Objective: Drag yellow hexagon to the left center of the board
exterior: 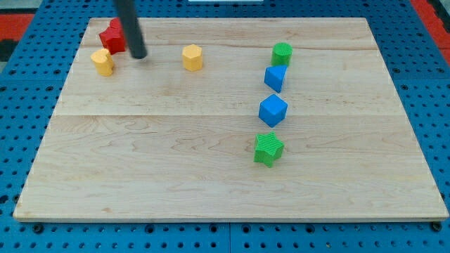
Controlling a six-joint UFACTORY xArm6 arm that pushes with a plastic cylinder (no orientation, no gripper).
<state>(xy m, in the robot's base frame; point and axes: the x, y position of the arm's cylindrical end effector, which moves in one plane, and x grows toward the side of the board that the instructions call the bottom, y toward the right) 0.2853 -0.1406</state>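
A yellow hexagon [192,57] sits near the view's top, left of the middle of the wooden board [140,176]. A second yellow block [103,62], its shape unclear, lies near the upper left corner. My tip [138,55] rests on the board between the two yellow blocks, closer to the left one, about 75 px left of the hexagon and not touching it. A red block [112,36] lies just left of the rod, partly behind it.
A green cylinder [282,52], a blue block [275,77], a blue cube [273,110] and a green star [268,148] form a column right of the middle. Blue pegboard [28,98] surrounds the board.
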